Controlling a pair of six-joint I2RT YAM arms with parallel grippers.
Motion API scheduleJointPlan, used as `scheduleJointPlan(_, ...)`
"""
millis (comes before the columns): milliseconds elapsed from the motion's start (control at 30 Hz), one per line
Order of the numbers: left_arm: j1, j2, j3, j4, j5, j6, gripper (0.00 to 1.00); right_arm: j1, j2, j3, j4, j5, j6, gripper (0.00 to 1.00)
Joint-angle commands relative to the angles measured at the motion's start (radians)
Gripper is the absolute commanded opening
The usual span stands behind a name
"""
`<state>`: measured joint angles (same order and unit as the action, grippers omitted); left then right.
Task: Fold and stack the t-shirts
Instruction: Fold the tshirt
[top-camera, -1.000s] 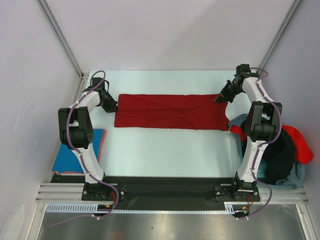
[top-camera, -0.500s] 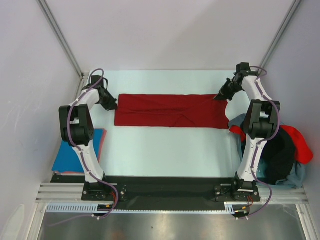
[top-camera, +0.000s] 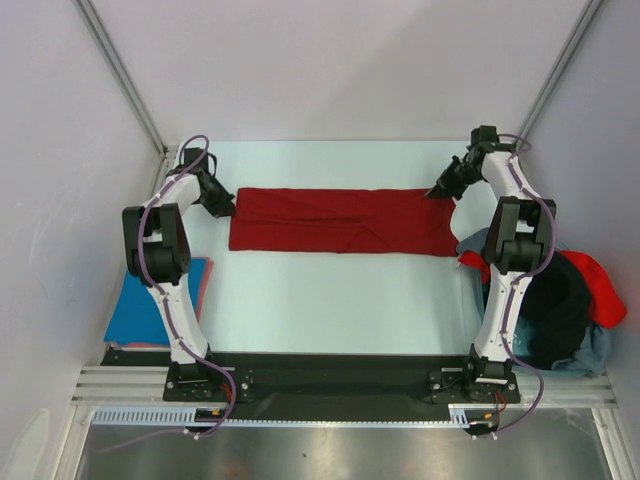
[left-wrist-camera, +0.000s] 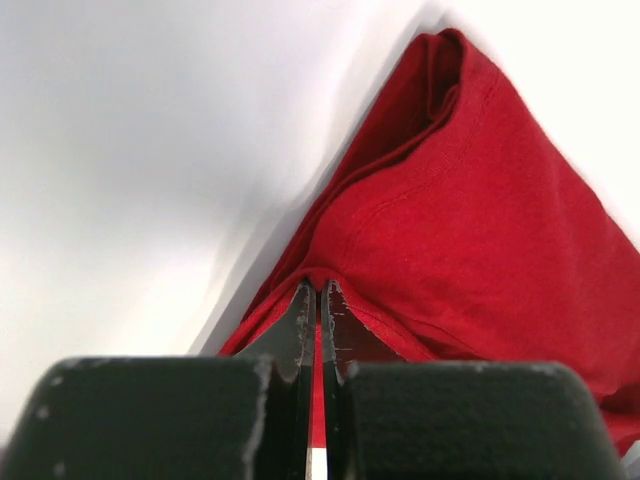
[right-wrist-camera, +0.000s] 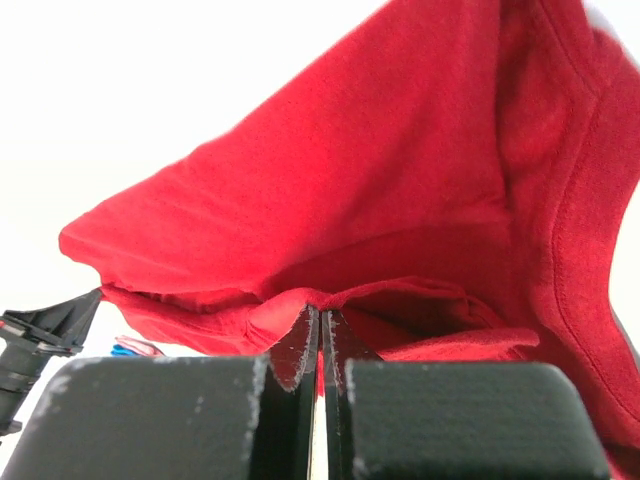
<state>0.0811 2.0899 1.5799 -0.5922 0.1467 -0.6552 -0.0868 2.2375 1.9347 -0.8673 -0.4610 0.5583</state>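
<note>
A dark red t-shirt lies stretched in a long folded band across the far half of the table. My left gripper is shut on its left end, cloth pinched between the fingertips. My right gripper is shut on the right end, where the red cloth bunches and folds over the tips. A folded bright blue t-shirt lies at the near left, partly behind the left arm. Several more t-shirts, black, brighter red and pale grey-blue, are heaped at the right.
White walls and metal frame posts close in the table on three sides. The arm bases stand on a black rail at the near edge. The heap of shirts crowds the right arm's base side.
Both grippers have drawn slightly toward the far edge with the shirt's ends; the band lies a little tauter and straighter along its far edge.
</note>
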Motion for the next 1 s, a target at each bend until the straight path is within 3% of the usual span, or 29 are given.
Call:
scheduleJointPlan(0,0.017,0.009,0.046,0.002,0.002,-0.011,0.0,-0.01,0.01,0.056,0.045,-0.016,0.023,0.0)
scheduleJointPlan(600,0.022,0.075,0.112,-0.008,0.037,0.005,0.01,-0.024,0.112,0.112,0.096,-0.054,0.052,0.0)
scheduleJointPlan(767,0.023,0.075,0.12,-0.024,0.005,0.029,0.23,-0.027,0.123,0.139,0.071,-0.044,0.011,0.02)
scheduleJointPlan(800,0.022,0.062,0.124,-0.035,-0.007,0.038,0.32,-0.028,0.129,0.154,0.062,-0.033,-0.001,0.04)
scheduleJointPlan(900,0.022,0.006,0.124,-0.058,-0.082,0.094,0.46,-0.039,0.145,0.254,-0.036,0.052,-0.072,0.23)
scheduleJointPlan(967,0.022,-0.042,0.105,-0.058,-0.114,0.129,0.5,-0.05,0.143,0.332,-0.136,0.111,-0.109,0.34)
